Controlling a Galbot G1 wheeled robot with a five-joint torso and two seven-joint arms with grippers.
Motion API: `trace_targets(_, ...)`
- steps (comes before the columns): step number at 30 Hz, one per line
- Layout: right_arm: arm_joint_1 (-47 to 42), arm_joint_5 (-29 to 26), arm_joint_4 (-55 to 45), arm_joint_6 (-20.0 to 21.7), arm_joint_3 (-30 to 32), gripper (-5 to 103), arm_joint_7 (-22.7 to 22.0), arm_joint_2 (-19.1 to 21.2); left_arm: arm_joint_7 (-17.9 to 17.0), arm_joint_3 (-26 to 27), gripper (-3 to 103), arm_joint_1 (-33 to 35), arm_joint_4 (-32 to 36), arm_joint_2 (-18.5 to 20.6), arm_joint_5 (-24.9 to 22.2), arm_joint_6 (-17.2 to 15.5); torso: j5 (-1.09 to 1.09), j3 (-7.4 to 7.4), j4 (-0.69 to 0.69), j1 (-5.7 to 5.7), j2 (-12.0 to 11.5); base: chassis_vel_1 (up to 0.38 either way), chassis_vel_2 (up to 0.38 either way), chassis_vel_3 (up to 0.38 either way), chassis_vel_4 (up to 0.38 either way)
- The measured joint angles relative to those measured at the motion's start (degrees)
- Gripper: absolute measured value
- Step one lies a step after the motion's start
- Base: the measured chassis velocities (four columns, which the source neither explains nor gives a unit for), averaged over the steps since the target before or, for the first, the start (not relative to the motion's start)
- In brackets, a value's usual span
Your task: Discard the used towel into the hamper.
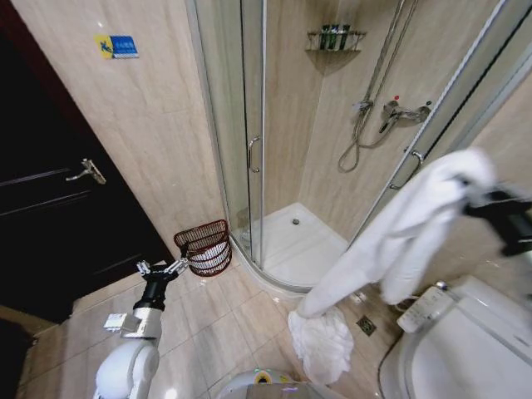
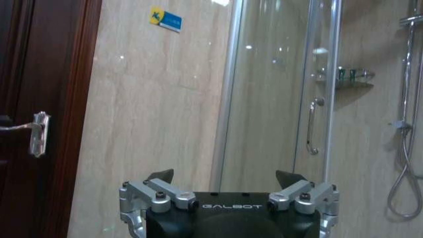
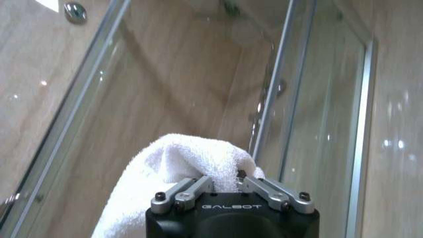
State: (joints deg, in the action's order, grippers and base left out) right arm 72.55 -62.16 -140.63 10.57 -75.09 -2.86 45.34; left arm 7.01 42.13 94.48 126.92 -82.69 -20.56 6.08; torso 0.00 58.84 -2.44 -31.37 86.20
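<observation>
Towel (image 1: 416,224) pinched in right fingers (image 3: 191,191) — left fingers (image 2: 162,186) spread.

Curved glass shower enclosure (image 1: 249,141) as landmark. Left of it: beige stone-look wall with blue-yellow sticker (image 1: 115,46), then dark wooden door (image 1: 41,191) with lever handle. Inside it: corner shelf (image 1: 334,39), chrome shower fittings (image 1: 391,112). Before it: glossy beige floor tiles (image 1: 212,320). Right: white toilet (image 1: 465,349).

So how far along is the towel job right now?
Done: the right gripper has the towel pinched and lifted, its tail trailing on the floor. In hand: carrying it. Left: getting it into the hamper, which stands across the floor by the shower. The left gripper is open, idle near the hamper.
</observation>
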Motion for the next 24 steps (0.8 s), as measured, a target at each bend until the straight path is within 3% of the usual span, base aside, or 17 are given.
trace_targets(2,-7.1,-8.3,0.9,0.3,12.6,9,-1.0,-4.3,0.0,0.1,100,0.3,0.8,0.1,-0.2,0.1,0.0,0.0,-0.01,0.0,0.0,0.0,0.0,0.0,0.0)
trace_targets(3,-7.1,-8.3,0.9,0.3,12.6,9,-1.0,-4.3,0.0,0.1,100,0.3,0.8,0.1,-0.2,0.1,0.0,0.0,-0.01,0.0,0.0,0.0,0.0,0.0,0.0)
trace_targets(7,-18.9,-19.3,5.4,1.8,32.2,9,-3.5,-11.9,0.0,0.6,100,0.4,1.2,0.9,-1.0,0.2,0.03,0.0,-0.01,0.0,0.0,0.0,0.0,0.0,0.0)
trace_targets(8,-18.9,-19.3,5.4,1.8,32.2,9,-3.5,-11.9,0.0,0.6,100,0.4,1.2,0.9,-1.0,0.2,0.03,0.0,-0.01,0.0,0.0,0.0,0.0,0.0,0.0)
trace_targets(10,-29.6,-23.1,10.6,2.7,46.1,9,-4.2,-16.6,0.1,0.6,100,0.4,1.2,0.8,-1.3,0.2,-0.01,0.01,-0.02,-0.01,0.0,0.0,0.0,0.0,0.0)
trace_targets(11,-29.6,-23.1,10.6,2.7,46.1,9,-4.2,-16.6,0.1,0.6,100,0.4,1.2,0.8,-1.3,0.2,-0.01,0.01,-0.02,-0.01,0.0,0.0,0.0,0.0,0.0)
trace_targets(15,-59.6,-28.2,21.2,3.0,75.9,9,-9.1,-25.9,0.2,0.3,100,0.2,1.1,-0.1,-1.5,0.7,-0.02,0.01,-0.01,-0.01,0.0,0.0,0.0,0.0,0.0)
trace_targets(16,-59.6,-28.2,21.2,3.0,75.9,9,-9.1,-25.9,0.2,0.3,100,0.2,1.1,-0.1,-1.5,0.7,-0.02,0.01,-0.01,-0.01,0.0,0.0,0.0,0.0,0.0)
trace_targets(18,-71.3,-28.3,24.5,2.1,84.5,9,-10.7,-30.3,0.5,0.1,100,0.2,0.9,-0.3,-1.5,1.0,-0.11,0.01,-0.04,-0.01,0.0,0.0,0.0,0.0,0.0)
trace_targets(19,-75.5,-27.6,25.4,1.4,85.8,9,-10.2,-31.9,0.5,0.1,100,0.2,0.8,-0.4,-1.5,1.0,-0.06,0.02,-0.05,-0.02,0.0,0.0,0.0,0.0,0.0)
trace_targets(21,-79.6,-25.5,26.0,0.5,85.8,9,-9.3,-33.6,0.6,0.1,100,0.2,0.7,-0.3,-1.5,1.1,0.07,0.03,-0.06,-0.03,0.0,0.0,0.0,0.0,0.0)
trace_targets(24,-82.9,-22.0,26.4,-1.1,83.3,9,-8.0,-37.0,0.7,0.1,100,0.2,0.6,0.0,-1.5,1.2,0.08,0.04,-0.03,-0.04,0.0,0.0,0.0,0.0,0.0)
